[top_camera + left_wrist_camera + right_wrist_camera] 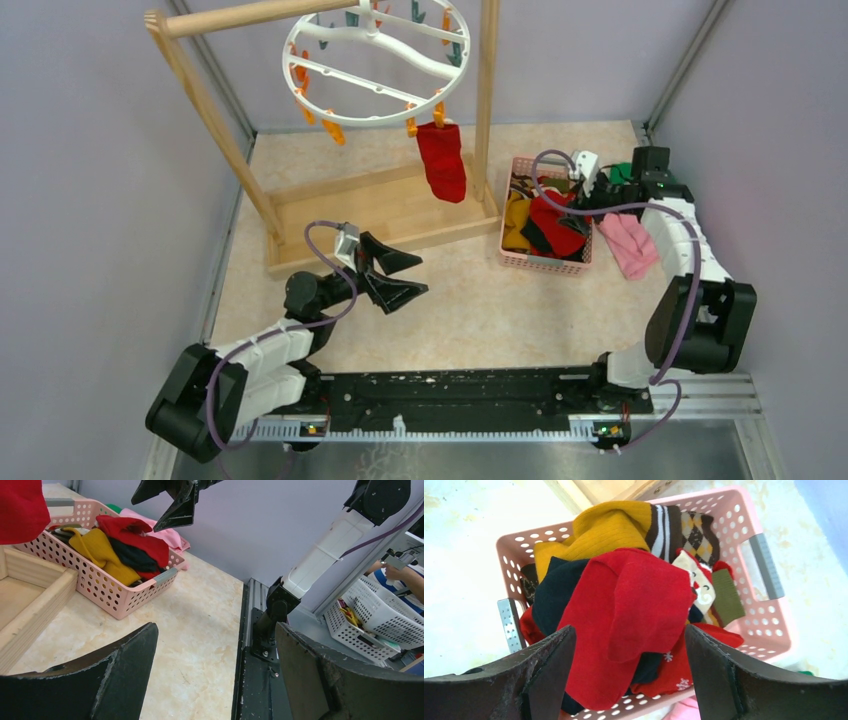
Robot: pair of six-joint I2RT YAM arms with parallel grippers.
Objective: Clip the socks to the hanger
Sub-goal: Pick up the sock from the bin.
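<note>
Right gripper (627, 639), fingers spread wide, hovers just above the socks (624, 600) heaped in a pink basket (545, 263) at the table's right; left gripper (421, 277), also spread and empty, hangs near centre, and one red sock (441, 160) is clipped to the hanger (372, 33) left of the basket

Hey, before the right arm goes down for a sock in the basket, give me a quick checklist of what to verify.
1. Right end effector open: ok.
2. It is above the top red sock in the pink basket: ok.
3. Left end effector open, empty: ok.
4. Spare orange clip on the hanger: ok.
5. Top sock untangled from those beneath: cannot tell.
</note>
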